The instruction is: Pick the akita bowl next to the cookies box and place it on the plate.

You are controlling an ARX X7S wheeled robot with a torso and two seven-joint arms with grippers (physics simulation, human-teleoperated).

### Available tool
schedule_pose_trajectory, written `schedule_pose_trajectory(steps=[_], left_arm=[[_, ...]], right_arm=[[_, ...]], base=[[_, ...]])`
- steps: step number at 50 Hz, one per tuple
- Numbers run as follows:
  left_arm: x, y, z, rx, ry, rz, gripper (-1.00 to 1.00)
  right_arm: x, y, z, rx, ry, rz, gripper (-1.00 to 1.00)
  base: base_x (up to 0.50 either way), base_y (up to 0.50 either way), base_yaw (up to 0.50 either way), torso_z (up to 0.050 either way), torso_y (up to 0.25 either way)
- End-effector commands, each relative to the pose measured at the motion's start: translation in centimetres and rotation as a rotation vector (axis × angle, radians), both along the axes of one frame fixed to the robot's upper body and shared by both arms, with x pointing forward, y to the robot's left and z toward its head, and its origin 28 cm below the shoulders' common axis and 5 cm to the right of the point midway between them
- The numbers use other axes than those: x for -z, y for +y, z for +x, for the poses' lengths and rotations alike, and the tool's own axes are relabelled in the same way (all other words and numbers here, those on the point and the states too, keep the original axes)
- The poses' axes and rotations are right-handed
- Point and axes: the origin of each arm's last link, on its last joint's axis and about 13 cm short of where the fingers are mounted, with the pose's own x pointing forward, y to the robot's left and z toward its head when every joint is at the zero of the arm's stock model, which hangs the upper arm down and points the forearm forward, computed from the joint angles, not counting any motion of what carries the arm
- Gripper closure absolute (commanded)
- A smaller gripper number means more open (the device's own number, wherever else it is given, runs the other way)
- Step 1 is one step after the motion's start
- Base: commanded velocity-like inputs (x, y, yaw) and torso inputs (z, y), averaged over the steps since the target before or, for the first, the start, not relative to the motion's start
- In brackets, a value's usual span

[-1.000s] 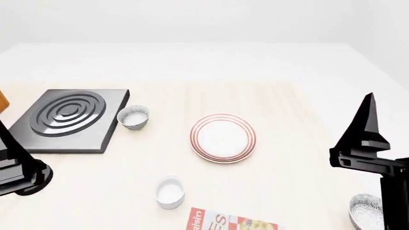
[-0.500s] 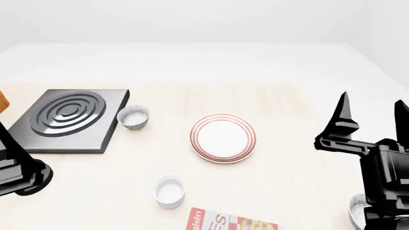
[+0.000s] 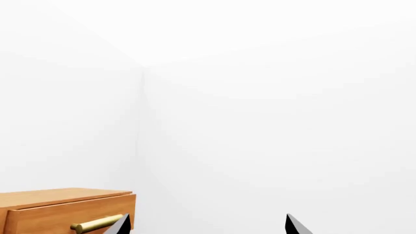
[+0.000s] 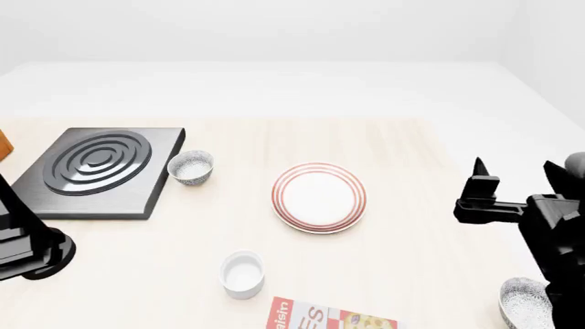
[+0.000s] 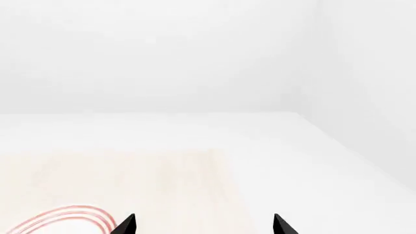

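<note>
The akita bowl, speckled grey-white, sits at the near right corner of the table, partly hidden by my right arm. The cookies box lies to its left at the near edge, cut off by the frame. The red-ringed plate rests mid-table, and its rim shows in the right wrist view. My right gripper hangs open above the table's right edge, beyond the bowl and right of the plate; its tips hold nothing. My left gripper is open and empty, facing a wall.
A second speckled bowl stands beside a black stove plate at the left. A plain white cup sits near the box. My left arm hangs at the near left. A wooden drawer shows in the left wrist view.
My right gripper has dropped lower and turned, so both fingers now show spread apart. The left arm and all table objects have stayed put.
</note>
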Motion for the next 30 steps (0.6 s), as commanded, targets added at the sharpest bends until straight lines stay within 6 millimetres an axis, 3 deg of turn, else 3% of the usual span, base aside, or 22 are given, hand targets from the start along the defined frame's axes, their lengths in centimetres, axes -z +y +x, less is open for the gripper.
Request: schedule_pose_trajectory(steps=[1,14,17,19,30], left_arm=[[-0.2,0.0,-0.1,-0.001,-0.004,0.002,-1.0],[-0.3,0.1,-0.1,-0.006,-0.009,0.003,-1.0],[-0.2,0.0,-0.1,-0.005,-0.007,0.003,-1.0],[-0.3,0.0,-0.1,-0.003,-0.007,0.004,-1.0],[-0.3,0.0,-0.2,-0.007,-0.007,0.006,-1.0]], right_arm=[[-1.4,-1.3,-1.5,0.051,0.211,-0.05,-1.0],[-0.1,-1.7,-3.1,0.092,0.565,-0.034,-1.0],[-0.1,-1.8,-3.0,0.075,0.577,0.03,-1.0],[0.6,-1.9,-2.9,0.107,0.689,-0.045,-1.0],[1.9,-2.7,-2.4,0.095,0.786,0.06,-1.0]], base=[[0.0,0.0,0.0,0.0,0.0],[0.0,0.0,0.0,0.0,0.0],[0.0,0.0,0.0,0.0,0.0],[0.0,0.0,0.0,0.0,0.0],[0.0,0.0,0.0,0.0,0.0]])
